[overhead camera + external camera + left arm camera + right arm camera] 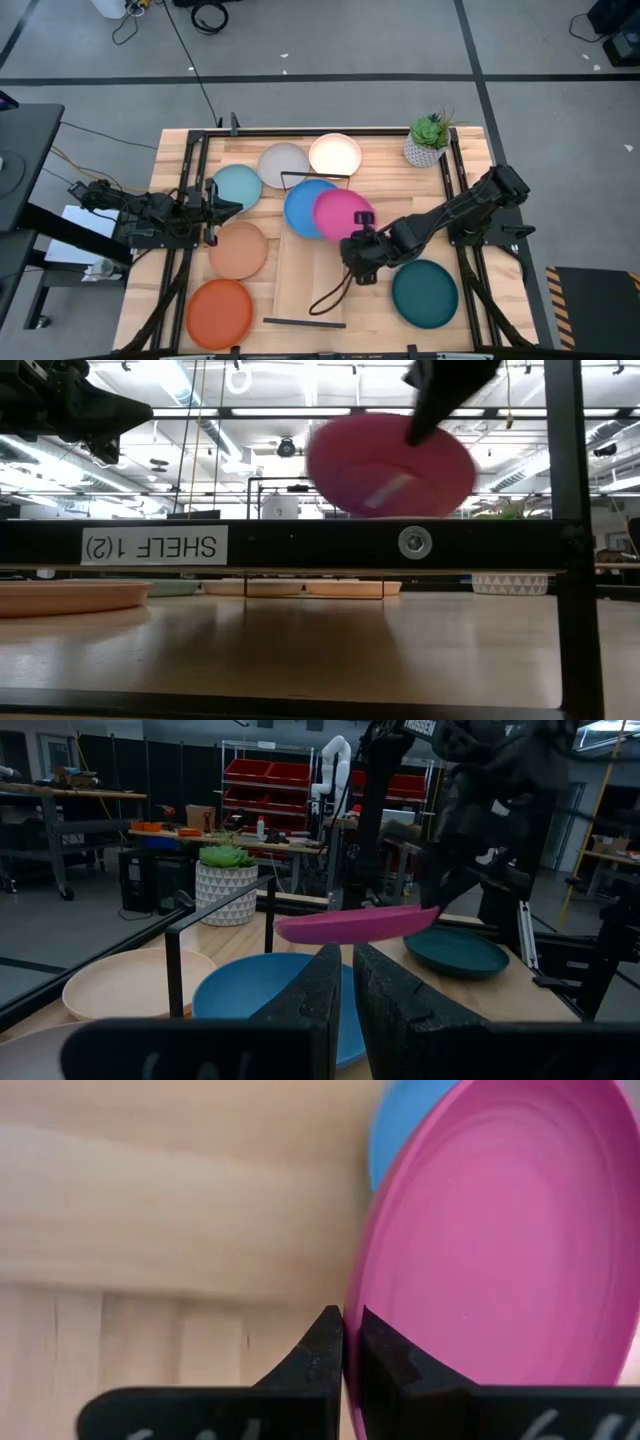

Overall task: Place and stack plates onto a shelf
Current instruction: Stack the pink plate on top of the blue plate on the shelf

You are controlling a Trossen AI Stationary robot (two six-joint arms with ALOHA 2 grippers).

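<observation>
My right gripper [358,243] is shut on the magenta plate [343,212], which it holds above the blue plate [303,207]. The blue plate lies flat by the far wire frame [312,178] of the light-wood shelf [300,275]. Lying flat on the table are the light blue [237,187], grey [283,162], cream [335,154], peach [238,250], orange [219,312] and dark teal [425,292] plates. My left gripper [218,206] waits beside the light blue plate, shut [347,970] and touching nothing. My right gripper pinches the magenta plate's rim [356,1295] between its two fingers [325,1345], on the plate's near-right side. The plate [390,465] is lifted clear and tilted, and it partly overhangs the blue plate [400,1125].
A potted green plant [430,140] stands at the far right corner. A black cable loop [330,295] hangs from my right gripper over the shelf board. The shelf's near wire frame [305,322] lies at its near end. Bare board shows between the two frames.
</observation>
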